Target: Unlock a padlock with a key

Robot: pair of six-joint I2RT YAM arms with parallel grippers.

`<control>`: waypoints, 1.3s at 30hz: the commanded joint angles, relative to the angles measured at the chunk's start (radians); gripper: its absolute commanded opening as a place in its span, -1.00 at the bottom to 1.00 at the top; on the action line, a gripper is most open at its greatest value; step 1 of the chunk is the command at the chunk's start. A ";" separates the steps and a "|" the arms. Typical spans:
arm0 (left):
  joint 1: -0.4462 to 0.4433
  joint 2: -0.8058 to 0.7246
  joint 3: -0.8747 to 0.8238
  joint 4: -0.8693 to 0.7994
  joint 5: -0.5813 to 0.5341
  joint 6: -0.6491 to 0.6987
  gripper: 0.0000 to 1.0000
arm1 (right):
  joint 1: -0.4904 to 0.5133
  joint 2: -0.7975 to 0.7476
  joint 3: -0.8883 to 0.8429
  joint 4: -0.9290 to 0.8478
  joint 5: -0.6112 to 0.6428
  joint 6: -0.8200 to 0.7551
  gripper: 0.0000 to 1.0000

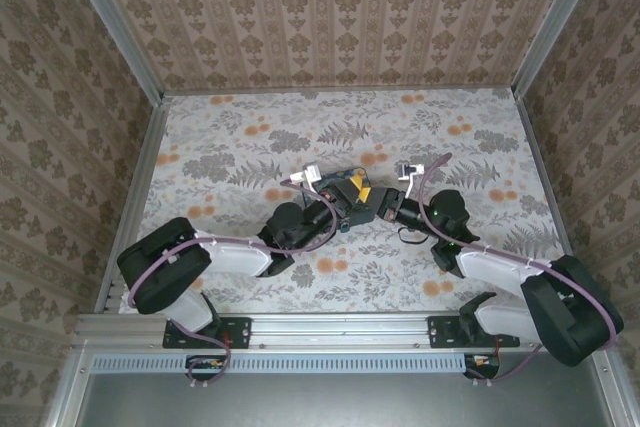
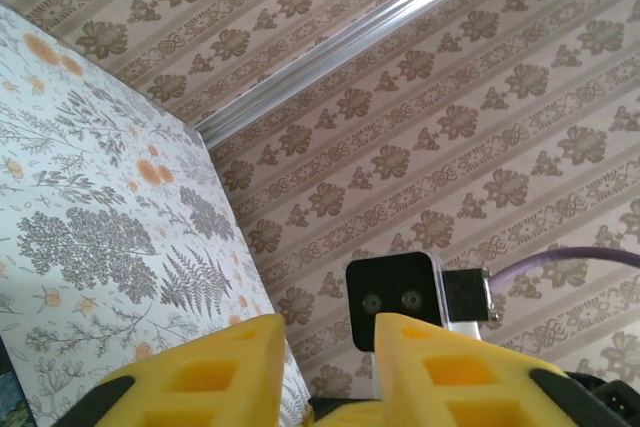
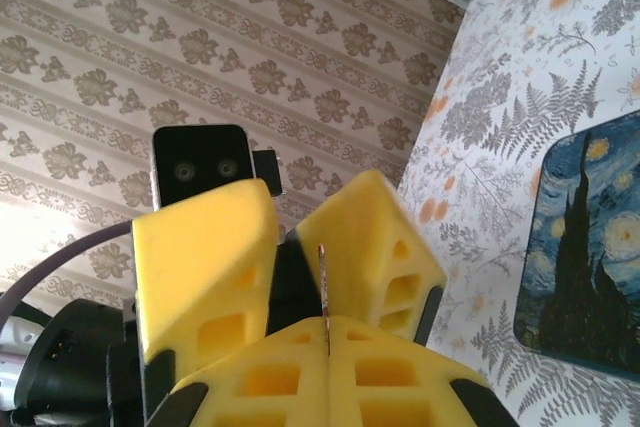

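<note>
Yellow ribbed fingers [image 3: 250, 382] of the right gripper [image 3: 327, 325] lie closest in the right wrist view. They are clenched tight on a thin silvery metal key [image 3: 322, 282], which shows edge-on as a narrow sliver rising from the seam between them. Pinching it by the bow this way seems meant to leave the blade free and stiff for insertion. The key's long axis carries straight on from the gripper's own reach, and its tip points at the left gripper [image 3: 290, 247], which faces it nose to nose. From above, that line runs across the flower-patterned tabletop [image 1: 250, 137] toward the robot's left. Both arms meet over the middle of the table, probably so that the left claw can hand the key over to the right one. The left gripper's yellow fingers [image 2: 210, 372] stand a little apart, and a dark shape sits in the gap. This may be the small teal-blue padlock, but I cannot tell, so I cannot say whether that claw grips anything or which way the lock's keyhole faces. A dark blue box painted with a starry night sky [image 3: 585, 267] lies flat on the table, below both claws.
</note>
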 commanded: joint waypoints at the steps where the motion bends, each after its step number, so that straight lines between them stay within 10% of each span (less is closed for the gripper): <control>1: 0.035 -0.033 -0.044 0.023 0.007 -0.017 -0.17 | 0.003 -0.017 0.027 -0.050 0.004 -0.033 -1.00; 10: 0.096 -0.190 -0.056 -0.253 0.047 -0.013 0.03 | 0.002 -0.007 0.027 -0.078 -0.004 -0.046 -1.00; 28: 0.168 -0.341 0.409 -1.532 0.198 -0.027 0.02 | 0.010 -0.203 0.157 -0.735 0.180 -0.508 -1.00; 39: 0.199 -0.267 0.541 -1.670 0.329 -0.221 -0.10 | 0.155 -0.223 0.215 -0.832 0.463 -0.750 -1.00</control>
